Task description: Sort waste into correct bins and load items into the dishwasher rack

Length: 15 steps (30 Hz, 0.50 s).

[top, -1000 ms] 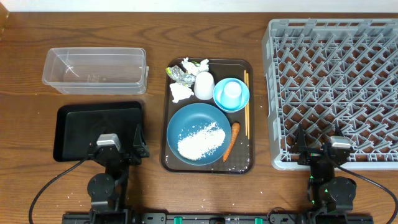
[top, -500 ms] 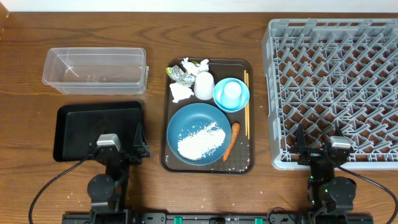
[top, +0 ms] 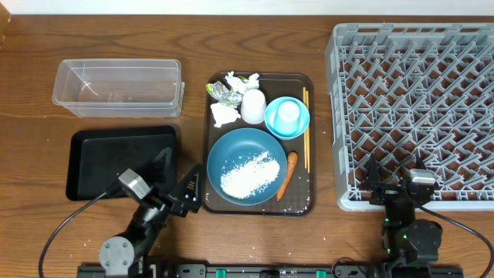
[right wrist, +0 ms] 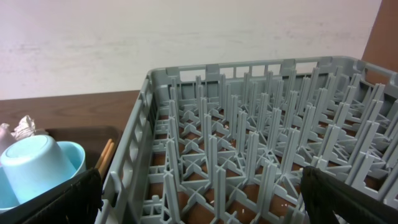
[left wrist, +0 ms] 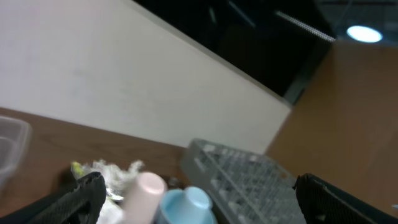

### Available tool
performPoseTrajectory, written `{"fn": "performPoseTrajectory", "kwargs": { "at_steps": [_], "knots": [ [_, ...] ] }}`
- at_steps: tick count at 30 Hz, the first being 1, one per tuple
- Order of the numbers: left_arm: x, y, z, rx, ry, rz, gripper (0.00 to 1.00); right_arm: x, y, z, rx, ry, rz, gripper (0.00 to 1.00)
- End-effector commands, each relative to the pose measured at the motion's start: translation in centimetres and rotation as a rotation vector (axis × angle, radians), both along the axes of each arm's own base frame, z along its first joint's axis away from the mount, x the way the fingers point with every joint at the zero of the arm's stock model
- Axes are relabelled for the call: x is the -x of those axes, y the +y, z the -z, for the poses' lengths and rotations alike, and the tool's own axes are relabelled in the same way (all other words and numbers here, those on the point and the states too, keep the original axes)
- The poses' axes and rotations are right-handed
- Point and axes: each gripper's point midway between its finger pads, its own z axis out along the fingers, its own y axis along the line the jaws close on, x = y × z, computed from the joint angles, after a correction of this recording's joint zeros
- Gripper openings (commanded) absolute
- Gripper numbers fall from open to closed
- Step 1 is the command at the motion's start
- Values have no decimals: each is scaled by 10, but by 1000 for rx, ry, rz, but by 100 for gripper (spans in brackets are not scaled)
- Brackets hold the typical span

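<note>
**Hands.** The left hand (top: 177, 174) sits at the near right corner of the black tray (top: 100, 158). Its jaws are wide apart and empty, and it is angled to the right towards the serving tray (top: 311, 185). The right hand (top: 394, 174) hangs over the near edge of the dishwasher rack (top: 417, 93). Its jaws are also apart and empty, and it points straight away from the base.

**Near row.** The dark-blue dish (top: 245, 166) lies just right of the left hand and carries the rice (top: 248, 176). The carrot piece (top: 286, 174) lies beside the dish's right rim, its long axis running near to far with a slight tilt.

**Middle row.** The chopsticks (top: 306, 127) lie along the serving tray's right edge, long axis near to far. The light-blue bowl (top: 287, 127) holds an upturned light-blue cup (top: 288, 113). The white cup (top: 253, 106) stands just left of the bowl.

**Far row.** The tissues (top: 224, 114) and the wrapper (top: 224, 93) are at the serving tray's far left corner. The clear tub (top: 117, 86) stands on the surface (top: 31, 154) beyond the black tray, well left of them.

**Judgement.** The left hand is the nearer to the dish and the waste, and its reach runs right and away. The right hand is closer to the chopsticks, which lie to its left.
</note>
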Motion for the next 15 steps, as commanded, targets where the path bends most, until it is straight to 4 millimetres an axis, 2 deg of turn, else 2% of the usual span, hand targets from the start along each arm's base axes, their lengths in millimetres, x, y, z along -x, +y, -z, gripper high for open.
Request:
{"fn": "performPoseTrajectory", "kwargs": {
  "at_steps": [1,8,11,15],
  "knots": [
    [13,-9,-43,-37,-7,50,100,0,-5,2,3,5,24,99],
    [1,-34,-63,-226,286,244,100,0,-5,2,3,5,24,99],
    [-13,-39,-68,-181,435,306,100,0,-5,2,3,5,24,99],
    [-23,-53,-69,-87,523,447,100,0,-5,2,3,5,24,99]
  ]
}}
